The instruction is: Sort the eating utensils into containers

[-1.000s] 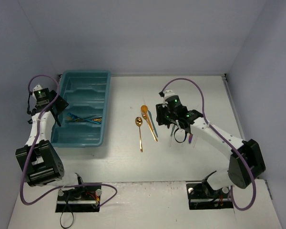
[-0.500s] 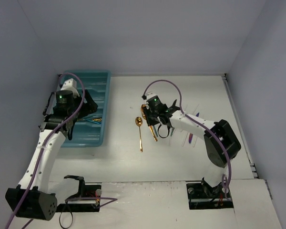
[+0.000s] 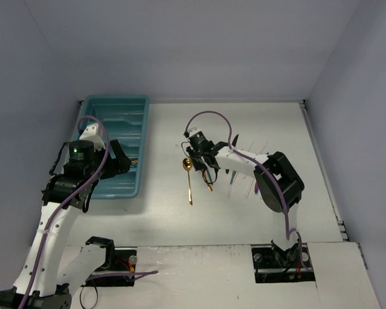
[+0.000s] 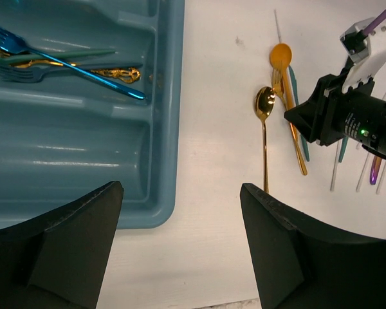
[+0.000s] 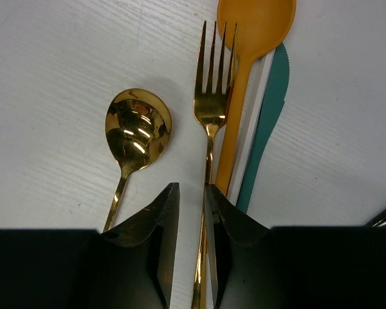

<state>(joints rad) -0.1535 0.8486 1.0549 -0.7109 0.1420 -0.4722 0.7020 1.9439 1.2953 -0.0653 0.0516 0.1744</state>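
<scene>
The teal tray (image 3: 110, 104) lies at the left and also shows in the left wrist view (image 4: 164, 129). One of its compartments holds a blue fork (image 4: 64, 63), a teal fork (image 4: 32, 64) and a gold utensil (image 4: 119, 74). My left gripper (image 4: 180, 190) is open and empty over the tray's near right corner. On the table lie a gold spoon (image 5: 137, 129), a gold fork (image 5: 212, 96), an orange spoon (image 5: 254, 26) and a teal knife (image 5: 270, 109). My right gripper (image 5: 192, 193) is low, its jaws a narrow gap apart around the fork's handle, which runs beside the right finger.
A white utensil (image 5: 252, 129) lies between the orange spoon and the teal knife. Further white utensils (image 4: 336, 168) and a purple one (image 4: 376, 170) lie right of the right gripper. The gold spoon (image 3: 188, 180) is just left of the right gripper (image 3: 206, 168).
My left arm has swung from the tray's left side across to its near right corner. My right gripper has moved left from the white and purple utensils to the gold fork.
</scene>
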